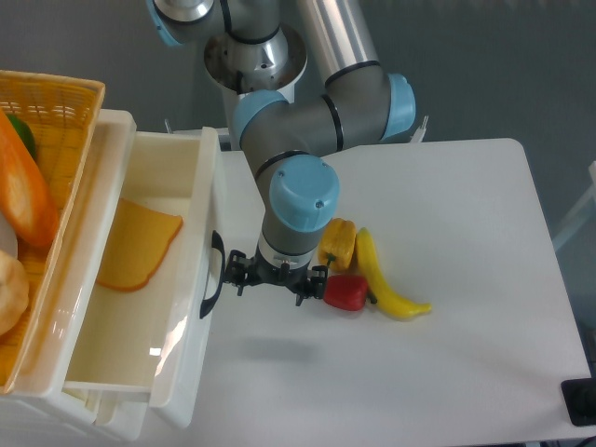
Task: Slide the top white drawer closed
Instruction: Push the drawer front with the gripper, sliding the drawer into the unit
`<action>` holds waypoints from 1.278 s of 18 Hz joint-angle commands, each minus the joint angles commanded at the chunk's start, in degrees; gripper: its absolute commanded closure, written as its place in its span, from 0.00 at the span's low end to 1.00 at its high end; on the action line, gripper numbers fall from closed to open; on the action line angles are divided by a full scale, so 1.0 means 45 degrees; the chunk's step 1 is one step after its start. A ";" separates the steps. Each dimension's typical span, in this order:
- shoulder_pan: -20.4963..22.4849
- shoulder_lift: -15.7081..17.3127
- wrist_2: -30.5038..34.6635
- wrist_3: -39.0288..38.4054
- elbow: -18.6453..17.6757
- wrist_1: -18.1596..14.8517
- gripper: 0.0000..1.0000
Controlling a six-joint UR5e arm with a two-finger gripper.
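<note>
Basket of yellow wicker [56, 102] sits on top of the unit at far left, holding orange and pale food items; below and just right of it the large glossy white plastic top drawer [140, 345] stands partly pulled out, a flat orange slice-shaped piece [135, 247] lying on its floor. The drawer's black arched front handle [213, 286] faces right, and the two-finger gripper [240, 280] sits just beside it, at or very near contact; the fingers are spread, but from this overhead angle I cannot tell whether they truly touch the handle. Judgement: the push is under way and the drawer has some travel left. To do it well, keep the push level and straight along the drawer's slide axis, pressing near the middle of the front panel so the drawer does not skew and jam, and go slowly so that the slice does not shift. A second drawer front shows below, lower left [112, 414]. Right of the gripper, on the white tabletop [466, 372], lie a yellow pepper [337, 244], a red pepper [345, 292] and a yellow banana [386, 284], clustered and touching, behind the push path. Backdrop is plain grey wall; a dark object [579, 402] clips the lower right corner.
</note>
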 joint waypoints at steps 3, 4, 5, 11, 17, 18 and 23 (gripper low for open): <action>-0.0195 0.0039 0.0000 -0.0039 0.0000 0.0000 0.00; -0.0215 0.0097 0.0000 -0.0136 0.0000 0.0000 0.00; -0.0370 0.0117 -0.0019 -0.0156 0.0000 0.0000 0.00; -0.0800 0.0195 -0.0039 -0.0176 0.0000 0.0039 0.00; -0.1074 0.0234 -0.0214 -0.0156 0.0000 0.0078 0.00; -0.1094 0.0234 -0.0254 -0.0156 0.0000 0.0078 0.00; -0.1270 0.0254 -0.0312 -0.0156 0.0000 0.0097 0.00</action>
